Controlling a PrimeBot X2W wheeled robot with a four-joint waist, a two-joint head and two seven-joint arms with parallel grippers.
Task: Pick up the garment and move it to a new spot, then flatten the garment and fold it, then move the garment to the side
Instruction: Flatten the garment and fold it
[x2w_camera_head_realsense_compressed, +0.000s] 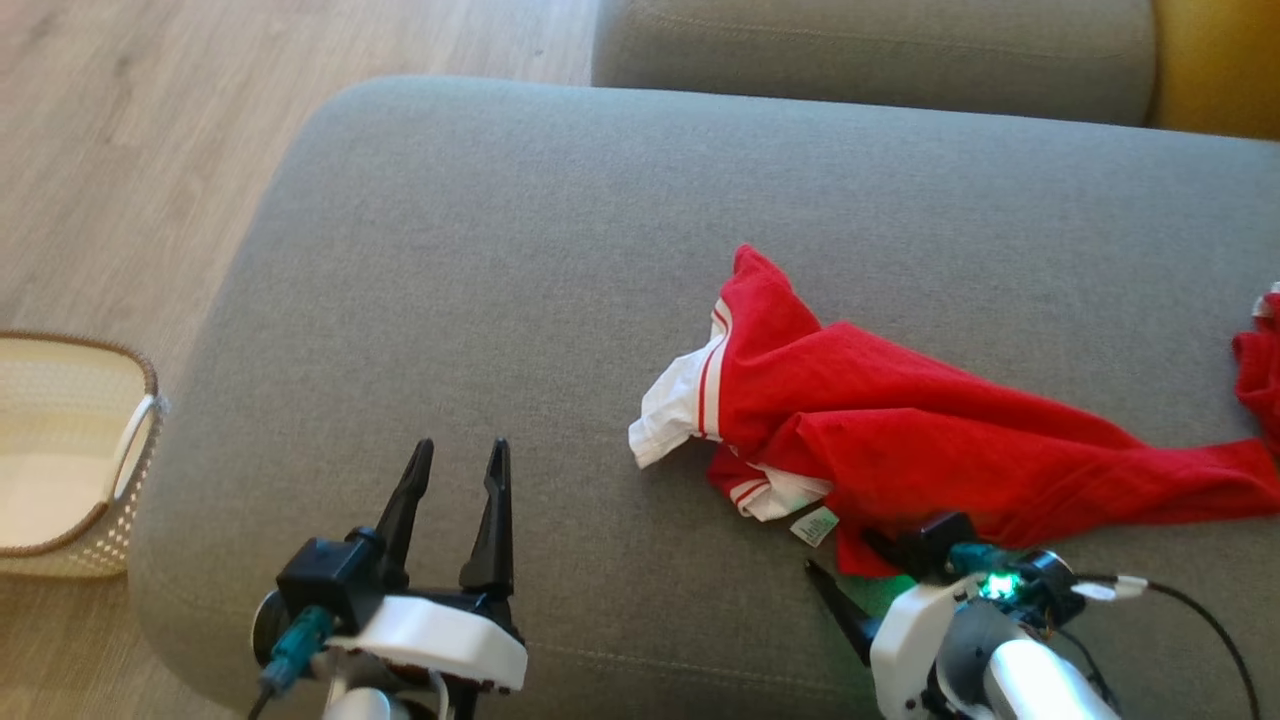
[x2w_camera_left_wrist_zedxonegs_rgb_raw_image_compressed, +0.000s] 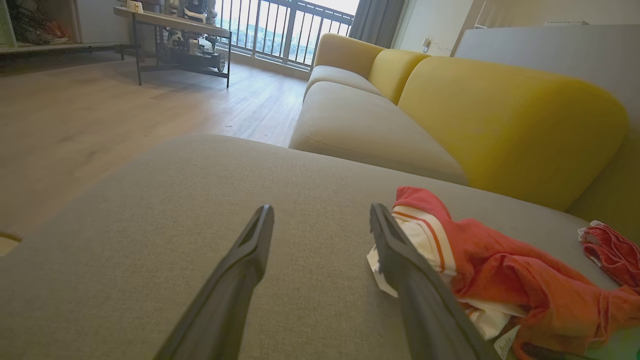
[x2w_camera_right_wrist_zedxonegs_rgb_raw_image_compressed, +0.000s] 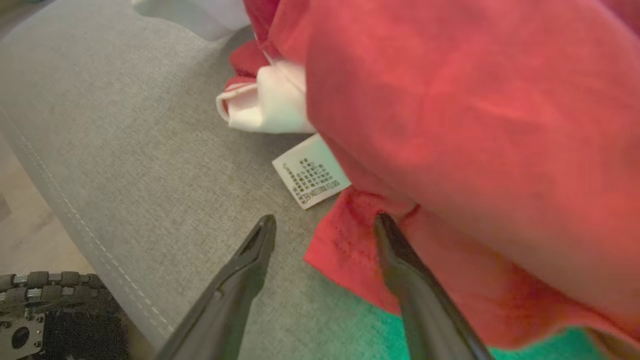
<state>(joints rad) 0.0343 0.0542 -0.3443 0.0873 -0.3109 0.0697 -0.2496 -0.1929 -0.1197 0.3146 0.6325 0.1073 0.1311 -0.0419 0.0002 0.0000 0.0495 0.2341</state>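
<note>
The garment (x2w_camera_head_realsense_compressed: 900, 430) is a red shirt with white, red-striped sleeve trim, lying crumpled on the right half of the grey cushion (x2w_camera_head_realsense_compressed: 520, 260). In the left wrist view the garment (x2w_camera_left_wrist_zedxonegs_rgb_raw_image_compressed: 505, 270) sits just right of my fingers. My left gripper (x2w_camera_head_realsense_compressed: 461, 455) stands open over bare cushion, well to the left of the cloth, with nothing between its fingers. My right gripper (x2w_camera_head_realsense_compressed: 845, 555) is open at the garment's near hem. In the right wrist view one of its fingers lies over the red hem (x2w_camera_right_wrist_zedxonegs_rgb_raw_image_compressed: 350, 250) and the other over grey fabric, below a white care label (x2w_camera_right_wrist_zedxonegs_rgb_raw_image_compressed: 310, 172).
A woven white basket (x2w_camera_head_realsense_compressed: 60, 440) stands on the wooden floor left of the cushion. Another red cloth (x2w_camera_head_realsense_compressed: 1260, 370) lies at the cushion's far right edge. A yellow sofa back (x2w_camera_left_wrist_zedxonegs_rgb_raw_image_compressed: 500, 125) rises behind. The cushion's front seam runs close to my right gripper.
</note>
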